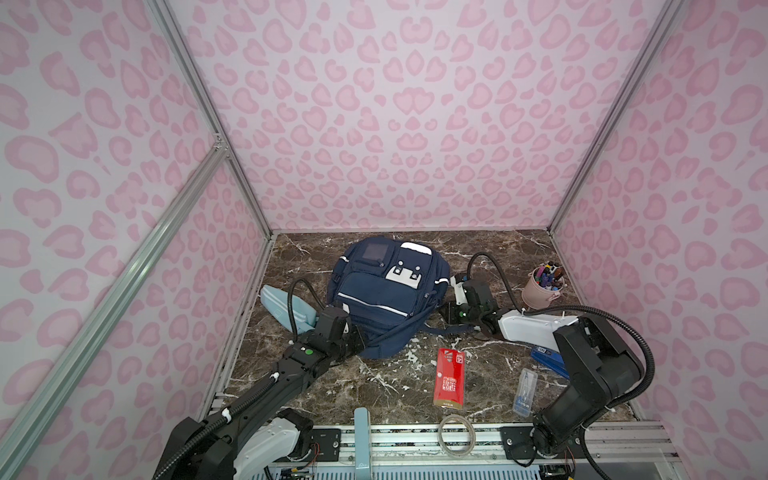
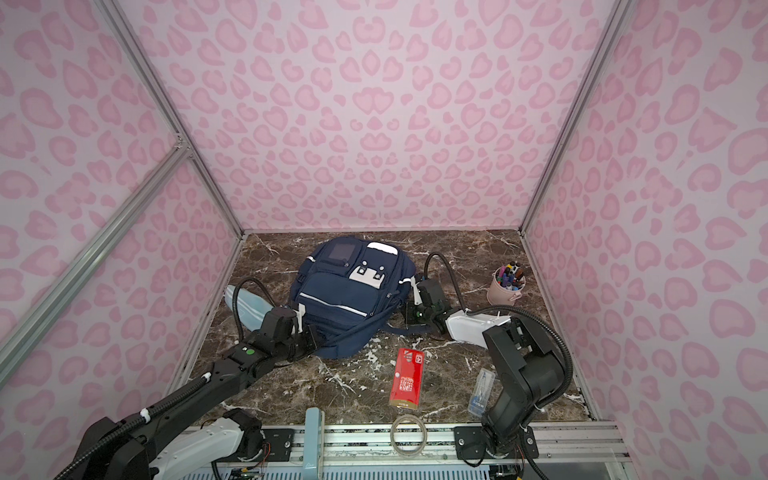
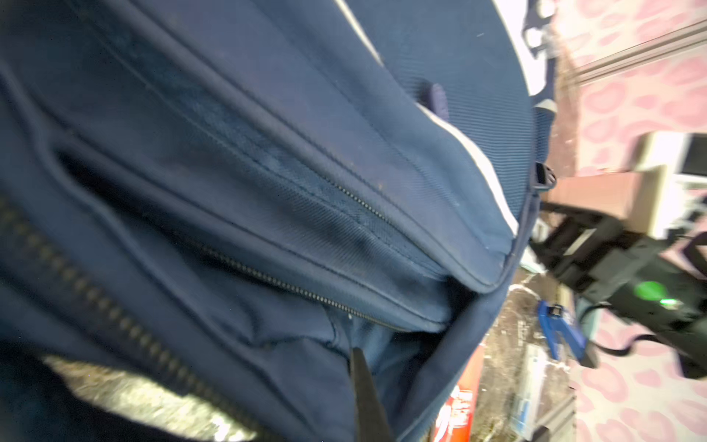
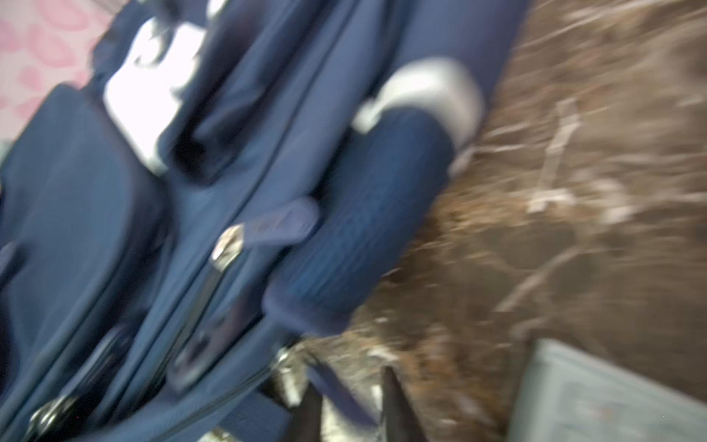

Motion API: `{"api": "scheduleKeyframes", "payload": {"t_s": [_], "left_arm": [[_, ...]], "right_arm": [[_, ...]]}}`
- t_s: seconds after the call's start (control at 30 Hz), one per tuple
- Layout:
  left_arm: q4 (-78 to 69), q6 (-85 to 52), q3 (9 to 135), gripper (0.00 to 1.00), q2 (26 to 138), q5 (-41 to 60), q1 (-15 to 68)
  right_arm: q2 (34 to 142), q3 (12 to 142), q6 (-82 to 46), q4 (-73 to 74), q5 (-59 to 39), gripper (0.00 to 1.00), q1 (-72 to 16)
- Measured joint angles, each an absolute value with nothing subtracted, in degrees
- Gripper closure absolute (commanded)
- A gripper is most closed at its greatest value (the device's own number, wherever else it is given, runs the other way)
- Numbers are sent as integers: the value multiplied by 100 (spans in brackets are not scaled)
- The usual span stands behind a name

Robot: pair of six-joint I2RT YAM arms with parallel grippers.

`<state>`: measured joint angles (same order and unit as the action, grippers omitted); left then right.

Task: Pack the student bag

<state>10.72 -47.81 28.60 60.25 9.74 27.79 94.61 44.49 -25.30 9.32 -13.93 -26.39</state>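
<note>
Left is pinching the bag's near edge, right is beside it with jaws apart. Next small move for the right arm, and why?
Probably ease the right gripper to the zipper pull on the student bag and close on it. Its jaws stand apart, the pull lies ahead in the right wrist view, and the left gripper, shut on the fabric, braces the bag.

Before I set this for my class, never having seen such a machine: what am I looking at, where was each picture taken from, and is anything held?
Two robot arms work at a marble table. Two pictures look down from overhead; two come from cameras on the arms' wrists. On the table lie the student bag, a light-blue pouch, a red packet, a clear case and a pink cup of pens. The left end effector is shut at the bag's near edge; whether it pinches cloth is unclear. The right end effector is open, holding nothing.
</note>
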Motion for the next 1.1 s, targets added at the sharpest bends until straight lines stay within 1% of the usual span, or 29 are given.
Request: {"api": "scheduleKeyframes", "payload": {"t_s": [0.1, 0.17, 0.23, 0.27, 0.37, 0.43, 0.63, 0.7, 0.87, 0.97, 1.0, 1.07, 1.1], "left_arm": [[1063, -4781, 2871, 97, 6156, 904, 2880], [1057, -4783, 2871, 97, 6180, 867, 2930], [1015, -4801, 2871, 94, 6215, 851, 2976], [974, -4803, 2869, 94, 6261, 843, 3009], [864, -4834, 2869, 94, 6504, 836, 3135], [766, -4853, 2873, 92, 6654, 814, 3249], [650, -4934, 3100, 91, 7039, 698, 3645], [609, -4947, 3148, 89, 7148, 652, 3721], [593, -4945, 3273, 90, 7347, 617, 3809], [589, -4945, 3288, 77, 7391, 598, 3846], [587, -4943, 3295, 76, 7402, 602, 3854], [611, -4930, 3319, 75, 7404, 598, 3859], [659, -4921, 3347, 75, 7389, 580, 3859]], "right_arm": [[9183, 4421, -2534, 930, -1330, 64, -2674], [9059, 4403, -2530, 947, -1304, 63, -2683], [9021, 4436, -2528, 882, -1192, 58, -2661], [9006, 4449, -2530, 843, -1160, 53, -2661], [8912, 4464, -2532, 753, -1155, 42, -2652], [8879, 4519, -2604, 681, -1153, 38, -2650], [8680, 4595, -2615, 469, -1155, 37, -2633], [8680, 4595, -2613, 399, -1153, 37, -2624], [8750, 4595, -2589, 373, -1157, 38, -2624], [8790, 4613, -2558, 331, -1153, 38, -2613], [8796, 4624, -2541, 329, -1144, 37, -2600], [8825, 4659, -2532, 325, -1153, 31, -2519], [8864, 4700, -2536, 325, -1155, 30, -2456]]}}
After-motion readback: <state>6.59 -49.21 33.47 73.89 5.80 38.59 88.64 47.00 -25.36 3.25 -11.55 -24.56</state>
